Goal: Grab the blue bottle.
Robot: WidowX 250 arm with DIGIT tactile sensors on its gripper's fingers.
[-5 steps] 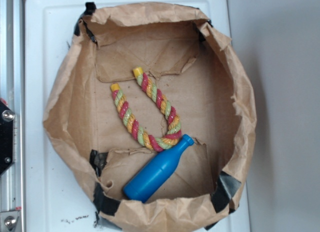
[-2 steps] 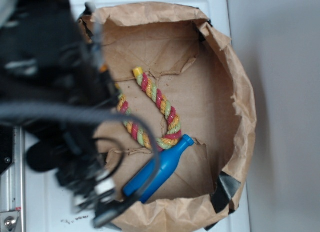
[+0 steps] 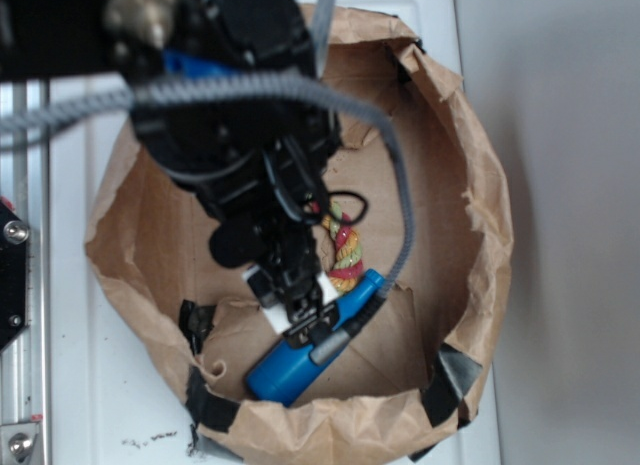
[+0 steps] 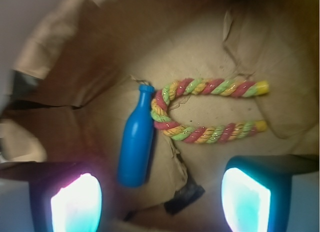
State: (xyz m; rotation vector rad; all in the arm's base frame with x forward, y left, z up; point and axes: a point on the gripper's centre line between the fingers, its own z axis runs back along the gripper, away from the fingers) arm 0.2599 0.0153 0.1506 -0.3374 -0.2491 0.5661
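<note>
One gripper (image 4: 160, 194) hangs over the blue bottle (image 4: 135, 143); jaws spread, empty.

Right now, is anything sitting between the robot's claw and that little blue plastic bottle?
Nothing visible does. In the wrist view the open gripper looks straight down at the small blue plastic bottle lying on the brown paper lining. The red, yellow and green twisted rope toy touches only its neck.
</note>
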